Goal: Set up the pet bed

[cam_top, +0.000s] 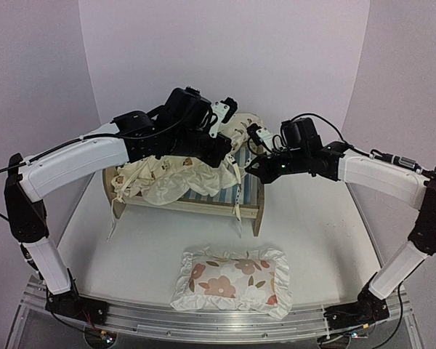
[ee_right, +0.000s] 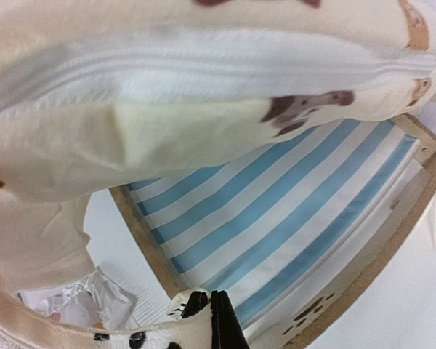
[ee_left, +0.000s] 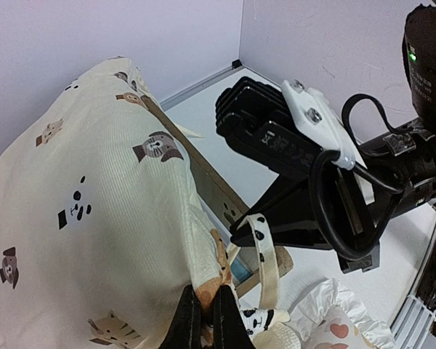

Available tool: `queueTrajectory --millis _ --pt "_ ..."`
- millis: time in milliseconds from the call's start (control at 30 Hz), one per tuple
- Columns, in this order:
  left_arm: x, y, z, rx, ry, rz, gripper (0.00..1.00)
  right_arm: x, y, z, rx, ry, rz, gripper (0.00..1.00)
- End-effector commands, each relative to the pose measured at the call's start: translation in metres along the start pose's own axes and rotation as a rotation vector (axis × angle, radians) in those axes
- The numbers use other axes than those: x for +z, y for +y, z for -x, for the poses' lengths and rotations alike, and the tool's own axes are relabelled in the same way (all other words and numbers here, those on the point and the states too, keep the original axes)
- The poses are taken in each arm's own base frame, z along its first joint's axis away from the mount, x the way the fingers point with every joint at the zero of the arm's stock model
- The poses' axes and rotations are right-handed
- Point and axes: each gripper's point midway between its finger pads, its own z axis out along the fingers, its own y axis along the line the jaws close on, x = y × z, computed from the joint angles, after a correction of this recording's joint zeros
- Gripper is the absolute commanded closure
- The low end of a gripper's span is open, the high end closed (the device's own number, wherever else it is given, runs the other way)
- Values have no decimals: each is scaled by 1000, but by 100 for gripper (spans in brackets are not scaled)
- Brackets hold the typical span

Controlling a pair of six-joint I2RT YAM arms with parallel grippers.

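Note:
The pet bed stands mid-table, a light-wood frame with a blue-and-white striped base. A cream cushion printed with small animals lies crumpled over it and is lifted at the right end. My left gripper is shut on the cushion's corner. My right gripper is shut on one of the cushion's tie strings, just above the bed's right end. In the left wrist view the right gripper pinches that string beside the wooden headboard.
A white ruffled pillow with red-brown flowers lies on the table in front of the bed, near the front edge. Its ruffle shows in the right wrist view. White walls close in the table at the back and both sides.

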Motion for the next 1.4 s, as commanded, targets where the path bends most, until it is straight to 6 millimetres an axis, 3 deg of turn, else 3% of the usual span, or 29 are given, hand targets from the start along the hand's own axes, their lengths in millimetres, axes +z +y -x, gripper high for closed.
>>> queueTrajectory --millis 0,467,833,1100,1367 --pt "-16 -4 30 -23 -107 -34 100 -23 -20 16 -49 -16 -150 100" --pt "3 -11 17 -27 -73 -57 100 -39 -35 35 -113 -54 -259 100" --pt "16 -16 6 -34 -43 -78 100 -35 -48 15 -149 3 -324 100" --pt "26 -21 -2 -44 -22 -100 100 -47 -55 26 -186 -15 -381 100" --pt "29 -24 -3 -47 -19 -115 100 -44 -52 20 -178 2 -361 100"
